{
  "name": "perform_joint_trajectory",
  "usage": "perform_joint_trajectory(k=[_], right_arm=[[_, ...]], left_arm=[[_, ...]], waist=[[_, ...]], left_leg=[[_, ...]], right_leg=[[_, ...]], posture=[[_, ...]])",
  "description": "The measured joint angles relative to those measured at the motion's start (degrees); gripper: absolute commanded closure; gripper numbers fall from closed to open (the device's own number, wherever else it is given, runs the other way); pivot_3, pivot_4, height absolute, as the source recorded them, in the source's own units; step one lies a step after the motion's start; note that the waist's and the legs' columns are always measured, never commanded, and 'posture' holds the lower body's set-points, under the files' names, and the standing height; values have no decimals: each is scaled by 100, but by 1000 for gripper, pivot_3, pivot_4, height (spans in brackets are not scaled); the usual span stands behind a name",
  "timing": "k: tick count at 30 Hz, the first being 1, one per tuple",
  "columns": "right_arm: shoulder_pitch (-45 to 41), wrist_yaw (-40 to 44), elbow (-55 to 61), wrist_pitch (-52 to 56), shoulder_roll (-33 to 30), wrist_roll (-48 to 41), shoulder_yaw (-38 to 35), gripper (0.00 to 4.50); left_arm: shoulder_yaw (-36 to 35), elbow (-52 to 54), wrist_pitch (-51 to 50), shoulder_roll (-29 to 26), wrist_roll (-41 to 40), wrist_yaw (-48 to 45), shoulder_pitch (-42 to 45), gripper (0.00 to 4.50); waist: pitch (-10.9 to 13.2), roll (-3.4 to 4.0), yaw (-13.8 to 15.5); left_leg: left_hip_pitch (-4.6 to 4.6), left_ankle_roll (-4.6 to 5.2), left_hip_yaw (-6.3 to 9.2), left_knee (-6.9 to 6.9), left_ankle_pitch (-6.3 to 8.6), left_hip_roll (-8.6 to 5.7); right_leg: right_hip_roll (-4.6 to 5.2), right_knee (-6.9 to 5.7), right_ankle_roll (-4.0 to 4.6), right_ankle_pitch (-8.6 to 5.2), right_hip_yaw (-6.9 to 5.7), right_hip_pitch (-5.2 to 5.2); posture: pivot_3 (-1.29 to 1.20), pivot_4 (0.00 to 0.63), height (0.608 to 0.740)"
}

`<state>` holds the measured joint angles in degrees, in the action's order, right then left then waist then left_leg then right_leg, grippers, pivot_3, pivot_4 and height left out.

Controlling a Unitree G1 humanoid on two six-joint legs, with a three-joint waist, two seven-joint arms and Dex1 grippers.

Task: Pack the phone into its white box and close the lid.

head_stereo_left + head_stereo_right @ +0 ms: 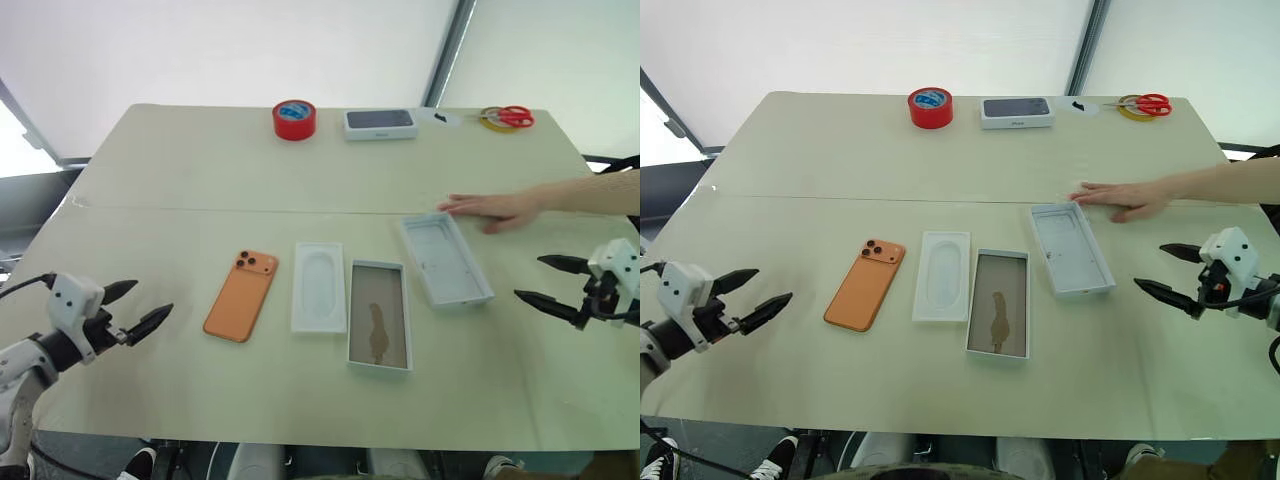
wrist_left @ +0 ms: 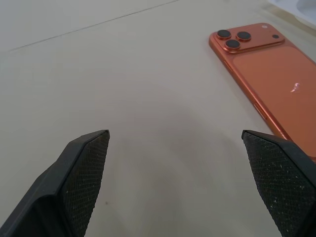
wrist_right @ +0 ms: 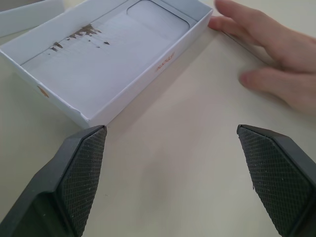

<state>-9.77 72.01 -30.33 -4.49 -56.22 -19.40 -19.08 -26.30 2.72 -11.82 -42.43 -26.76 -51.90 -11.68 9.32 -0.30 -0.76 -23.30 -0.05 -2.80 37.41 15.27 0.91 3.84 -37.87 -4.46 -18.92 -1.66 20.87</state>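
Note:
The orange phone lies camera side up on the table, left of centre. The white box, with its tan inner floor, sits open near the middle. To its right the lid lies inside up, tilted. My left gripper hovers open to the left of the phone, which also appears in the left wrist view. My right gripper stands open at the table's right side, just right of the lid. Both grippers hold nothing.
A flat white insert lies between phone and box. A person's hand rests on the table by the lid's far end. At the far edge stand a red tape roll, a closed dark-topped box and scissors.

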Motion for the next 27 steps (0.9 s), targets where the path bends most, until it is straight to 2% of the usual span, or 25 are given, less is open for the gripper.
perform_joint_trajectory(k=[23,27], right_arm=[[4,-244,739,370,90,-3,27,86],[-49,-303,1119,576,144,-31,91,86]], left_arm=[[97,88,224,-27,139,-122,467,0],[291,507,-232,-41,48,20,561,0]], waist=[[-1,1,5],[-1,1,2]], left_leg=[[-1,0,-1,-2,0,0],[-1,0,-1,-1,0,-1]], right_leg=[[1,1,0,0,0,0],[1,0,-1,0,0,-1]], posture=[[0,150,740],[0,150,740]])
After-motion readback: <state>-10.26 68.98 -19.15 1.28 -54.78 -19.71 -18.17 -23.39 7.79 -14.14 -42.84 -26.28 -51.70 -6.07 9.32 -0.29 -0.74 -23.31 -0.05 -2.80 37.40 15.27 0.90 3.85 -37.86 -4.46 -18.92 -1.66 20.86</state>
